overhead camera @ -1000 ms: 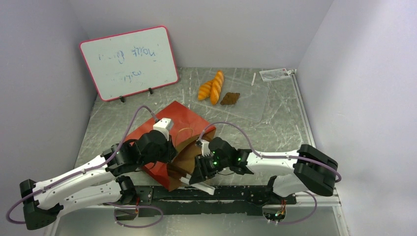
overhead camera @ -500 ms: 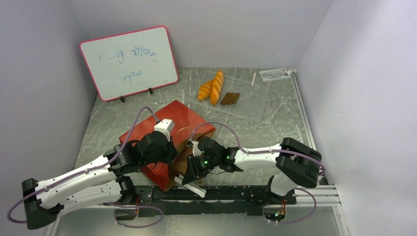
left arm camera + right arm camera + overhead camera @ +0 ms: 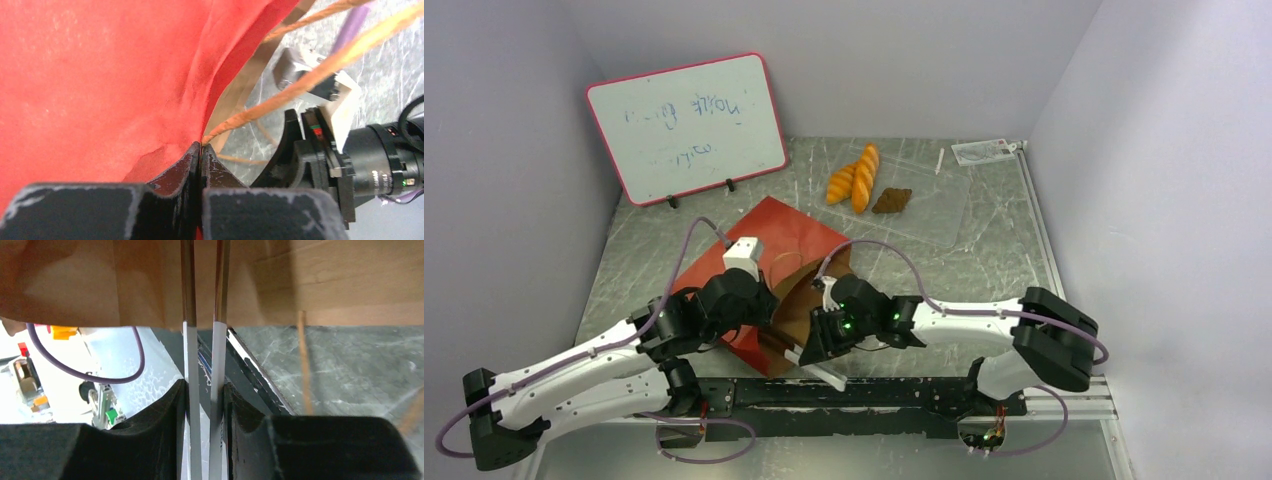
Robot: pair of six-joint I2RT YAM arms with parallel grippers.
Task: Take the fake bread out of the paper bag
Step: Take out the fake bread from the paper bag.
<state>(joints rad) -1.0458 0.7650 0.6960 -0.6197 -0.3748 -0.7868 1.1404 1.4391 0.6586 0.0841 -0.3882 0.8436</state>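
1. Clamped shut, the left hand pinches the red rim of the paper bag, right where a looped handle leaves it.
2. Beside it, the right hand is closed on the tweezers, whose thin arms run up against the bag's brown inside and out of view.
3. On the table, the paper bag sits near the arms' bases.
4. Well apart from the bag, the fake bread lies at the far side: two orange loaves, with a dark brown piece just beside them.
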